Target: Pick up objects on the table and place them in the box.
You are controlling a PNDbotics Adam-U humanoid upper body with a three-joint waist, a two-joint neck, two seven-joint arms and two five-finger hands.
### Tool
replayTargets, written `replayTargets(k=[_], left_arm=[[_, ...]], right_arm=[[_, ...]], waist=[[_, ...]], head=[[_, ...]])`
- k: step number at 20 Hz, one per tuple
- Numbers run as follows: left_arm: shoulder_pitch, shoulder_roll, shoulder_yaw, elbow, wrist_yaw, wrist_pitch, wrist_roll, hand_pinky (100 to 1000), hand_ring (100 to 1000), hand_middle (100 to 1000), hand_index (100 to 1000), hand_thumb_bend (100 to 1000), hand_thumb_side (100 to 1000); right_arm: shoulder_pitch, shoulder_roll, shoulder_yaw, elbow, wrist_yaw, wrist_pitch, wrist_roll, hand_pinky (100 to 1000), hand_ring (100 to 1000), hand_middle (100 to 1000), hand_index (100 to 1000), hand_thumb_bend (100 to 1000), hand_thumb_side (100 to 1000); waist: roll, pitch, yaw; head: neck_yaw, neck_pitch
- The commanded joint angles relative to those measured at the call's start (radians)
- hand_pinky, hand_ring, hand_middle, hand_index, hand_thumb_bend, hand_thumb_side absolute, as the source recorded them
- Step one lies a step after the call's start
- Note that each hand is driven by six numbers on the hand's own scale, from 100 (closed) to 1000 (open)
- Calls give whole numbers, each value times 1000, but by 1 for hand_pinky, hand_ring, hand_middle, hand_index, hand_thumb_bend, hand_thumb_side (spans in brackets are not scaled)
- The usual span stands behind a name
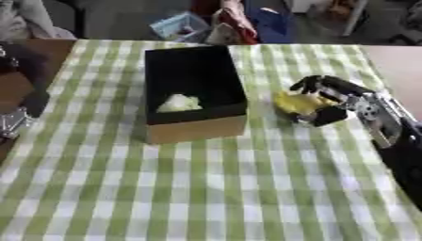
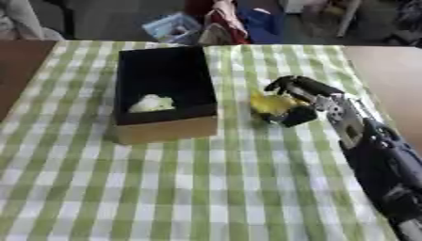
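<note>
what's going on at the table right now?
The robot's right hand has its fingers curled round a yellow object on the green checked tablecloth, just right of the box. The object looks to be still at table level, not yet over the box. The box is open, black inside, and already holds one pale object. The left hand barely shows at the left edge of the left eye view; its fingers can't be made out.

Right arm [image 2: 375,155] comes in from lower right, black with silver wrist, reaching up and left. Right hand [image 1: 328,96] low over surface, fingers [image 2: 284,84] curled over top of yellow thing [image 1: 298,102], thumb bent under it. Left hand [image 1: 12,123] only partly seen at left edge, silver bits, pose unclear.
</note>
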Motion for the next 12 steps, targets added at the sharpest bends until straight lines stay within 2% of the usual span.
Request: replayTargets(k=[1, 6, 10, 11, 12], left_arm=[[-5, 15, 15, -21, -5, 0, -2, 617, 507, 558, 769, 268, 399], [-1, 14, 16, -19, -10, -1, -4, 617, 506, 557, 769, 265, 402], [1, 14, 16, -15, -15, -2, -5, 617, 506, 557, 769, 264, 404], [2, 14, 16, -14, -16, -2, -5, 616, 506, 557, 769, 263, 404], [2, 14, 16, -14, -16, -2, -4, 617, 506, 557, 769, 263, 404]], right_arm=[[-18, -21, -21, 19, 37, 8, -28, 782, 759, 787, 862, 361, 533], [-9, -29, -38, 45, 65, 24, -72, 765, 725, 755, 835, 328, 500], [-2, -32, -45, 55, 76, 31, -114, 740, 647, 682, 775, 242, 415], [-1, -32, -45, 55, 76, 30, -126, 732, 609, 638, 742, 189, 371], [0, -32, -46, 55, 75, 29, -137, 728, 593, 618, 726, 175, 354]], waist=[[2, -12, 0], [2, -12, -3], [2, -12, -3], [2, -12, -3], [2, -12, -3]], head=[[-3, 1], [-2, -1], [-1, -1], [-1, -1], [-1, -2]])
